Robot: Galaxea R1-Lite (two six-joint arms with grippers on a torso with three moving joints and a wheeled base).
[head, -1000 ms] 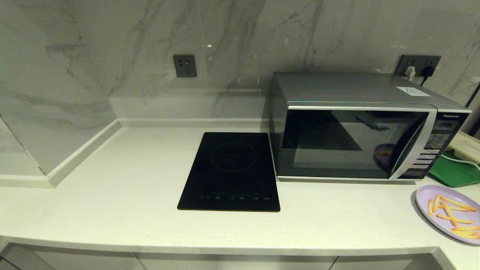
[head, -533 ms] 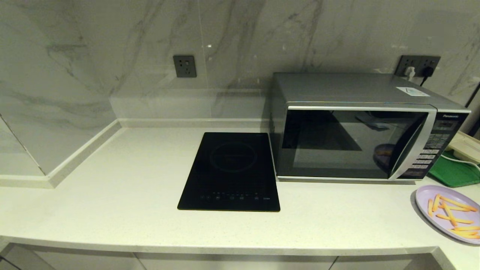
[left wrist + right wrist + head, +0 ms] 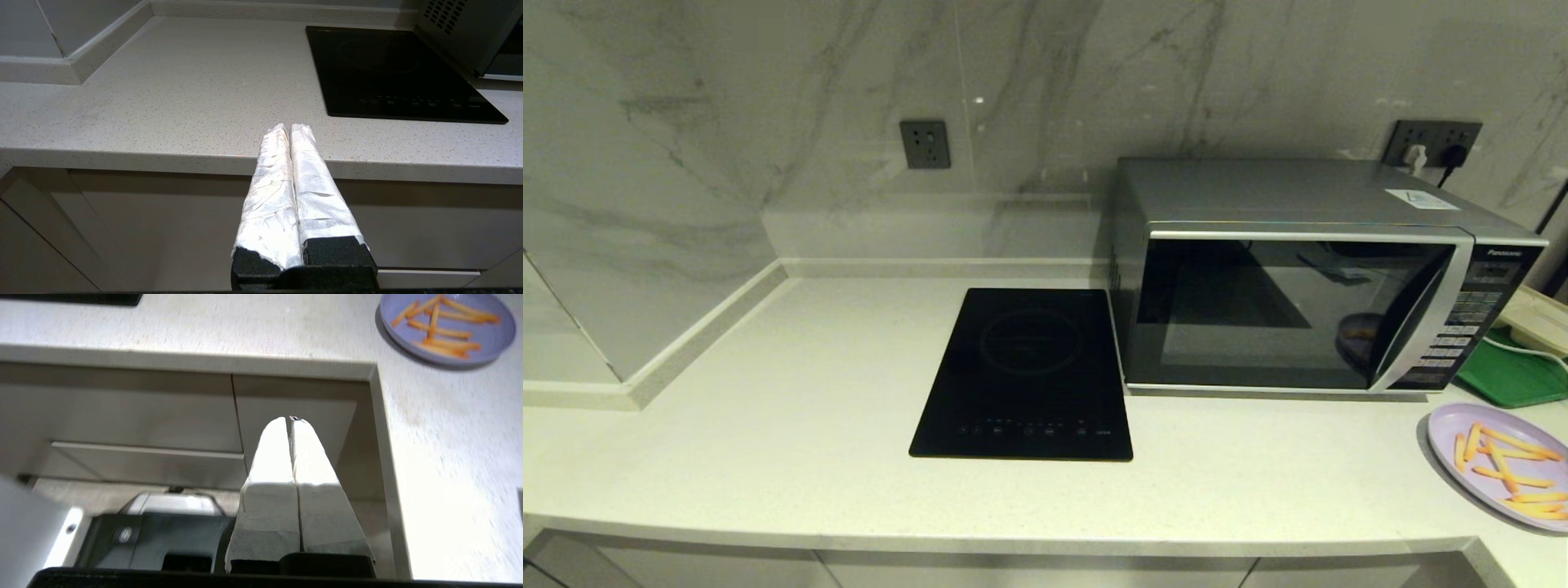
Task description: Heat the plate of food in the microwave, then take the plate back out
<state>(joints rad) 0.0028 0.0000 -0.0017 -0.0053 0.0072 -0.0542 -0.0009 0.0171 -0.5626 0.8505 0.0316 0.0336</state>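
The silver-grey microwave (image 3: 1307,273) stands at the back right of the counter with its dark glass door closed. The pale-lilac plate of food (image 3: 1499,465) with yellow-orange fries lies on the counter in front of it at the far right, and shows too in the right wrist view (image 3: 447,328). Neither arm appears in the head view. My left gripper (image 3: 289,127) is shut with nothing in it, low by the counter's front edge, left of the hob. My right gripper (image 3: 289,419) is shut and empty, above the counter's height out in front of its edge, short of the plate.
A flat black induction hob (image 3: 1025,371) lies left of the microwave. A green tray (image 3: 1511,376) with a white object on it sits right of the microwave. Wall sockets (image 3: 925,144) are on the marble backsplash. A side wall ledge (image 3: 686,335) bounds the counter's left.
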